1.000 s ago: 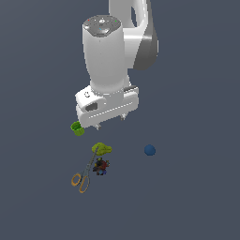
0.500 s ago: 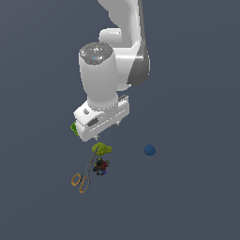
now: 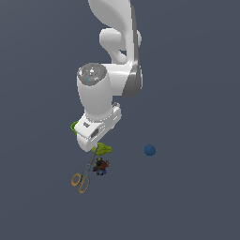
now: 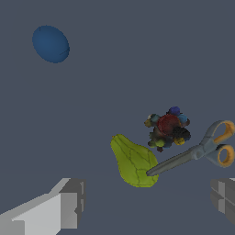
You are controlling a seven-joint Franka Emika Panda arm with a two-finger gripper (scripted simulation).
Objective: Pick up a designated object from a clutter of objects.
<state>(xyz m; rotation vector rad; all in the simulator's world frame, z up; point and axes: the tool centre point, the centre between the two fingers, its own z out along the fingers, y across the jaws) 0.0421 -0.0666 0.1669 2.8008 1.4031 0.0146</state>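
Observation:
The designated object (image 4: 134, 160) is a yellow-green pear-like lump with veined skin, lying among the clutter of objects. My gripper (image 4: 147, 198) is open and empty, one finger (image 4: 66, 204) on each side, hovering above the lump without touching it. The tip of the scissors' blades (image 4: 202, 149) lies against the lump. A dark speckled lump (image 4: 168, 127) sits just beyond it. In the exterior view the white hand (image 3: 96, 129) hangs directly over the lump (image 3: 103, 149), with the speckled lump (image 3: 100, 166) and orange-handled scissors (image 3: 82, 178) below it.
A blue ball (image 3: 149, 150) (image 4: 50, 43) lies apart, toward the exterior view's right. A bright green cup (image 3: 74, 126) peeks out from behind the hand on the exterior view's left, mostly hidden. The floor is plain dark grey.
The hand has come down and shifted toward the clutter, now sitting just above the pear-like lump and covering more of the green cup. The objects have not moved.

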